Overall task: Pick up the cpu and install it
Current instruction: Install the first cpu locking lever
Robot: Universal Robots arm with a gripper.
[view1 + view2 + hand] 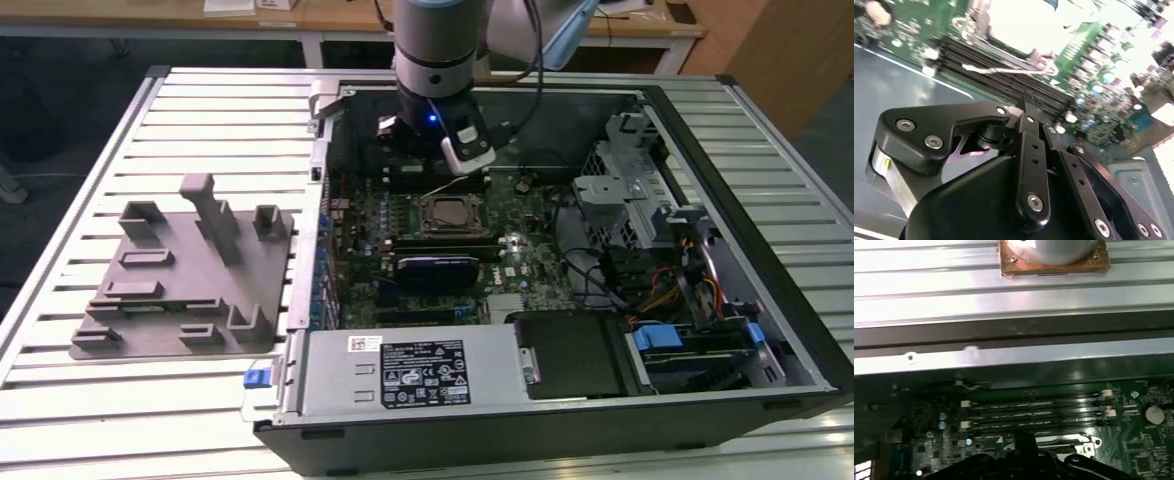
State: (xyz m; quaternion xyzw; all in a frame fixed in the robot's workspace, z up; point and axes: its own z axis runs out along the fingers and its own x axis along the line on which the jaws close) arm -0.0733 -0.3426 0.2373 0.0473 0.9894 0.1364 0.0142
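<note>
cpu is hard to pick out, maybe the glaring square (1014, 22) inside the socket (424, 212) near the board's (534, 250) middle, with the pincer (1027, 102) hanging just above, seemingly clenched on nothing, so i'd keep any press level, centred and gentle.

Looks like a robotics lab or test workshop. Shown by a ribbed aluminium table (214, 120) carrying an opened desktop computer case (534, 445), its motherboard (534, 250) laid bare. Beside the case, on the exterior view's left, a grey plastic fixture tray (174, 290) with upright blocks. Above the far end of the case, an industrial robot arm (441, 50) with cabling. Beyond the table's far edge, pale wooden desks (334, 20) with papers (227, 8), and a dark floor (80, 90).
</note>
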